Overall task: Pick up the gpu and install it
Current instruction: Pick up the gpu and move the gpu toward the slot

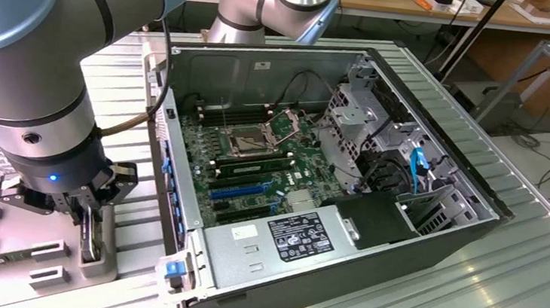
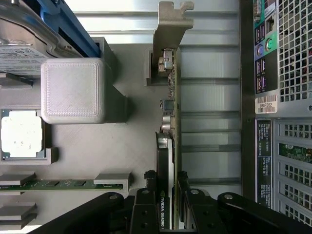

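Gripper (image 2: 165, 181) down at the grey parts tray (image 2: 131, 146), jaws clamped on both faces of the gpu (image 2: 171, 117), card upright on edge in its tray slot, open computer case (image 1: 264, 58) alongside, toward the exterior view's right

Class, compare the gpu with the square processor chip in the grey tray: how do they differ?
The gpu stands on edge; the processor chip lies flat. The gpu is long and thin; the chip is square. The tool grips the gpu; the chip is untouched. Both sit in the grey tray.
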`<state>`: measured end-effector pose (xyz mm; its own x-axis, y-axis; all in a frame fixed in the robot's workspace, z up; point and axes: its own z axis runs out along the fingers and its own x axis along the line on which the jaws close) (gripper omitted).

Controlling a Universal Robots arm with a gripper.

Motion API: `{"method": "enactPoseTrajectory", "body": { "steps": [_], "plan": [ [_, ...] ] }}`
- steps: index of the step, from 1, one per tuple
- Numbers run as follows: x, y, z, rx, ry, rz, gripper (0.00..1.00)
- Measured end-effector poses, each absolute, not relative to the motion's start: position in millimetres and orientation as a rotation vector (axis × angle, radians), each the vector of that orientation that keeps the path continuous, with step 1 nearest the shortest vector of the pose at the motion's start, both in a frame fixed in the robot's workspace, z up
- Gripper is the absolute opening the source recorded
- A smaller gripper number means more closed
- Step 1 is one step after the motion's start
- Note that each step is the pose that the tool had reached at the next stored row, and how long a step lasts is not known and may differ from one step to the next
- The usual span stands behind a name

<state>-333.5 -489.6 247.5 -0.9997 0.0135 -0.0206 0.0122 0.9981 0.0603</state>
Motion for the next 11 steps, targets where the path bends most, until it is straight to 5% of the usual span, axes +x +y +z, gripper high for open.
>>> {"method": "enactPoseTrajectory", "body": {
  "steps": [11],
  "plan": [
    [-333.5, -490.0, 247.5, 0.02, 3.119, 0.094, 0.27]
  ]
}}
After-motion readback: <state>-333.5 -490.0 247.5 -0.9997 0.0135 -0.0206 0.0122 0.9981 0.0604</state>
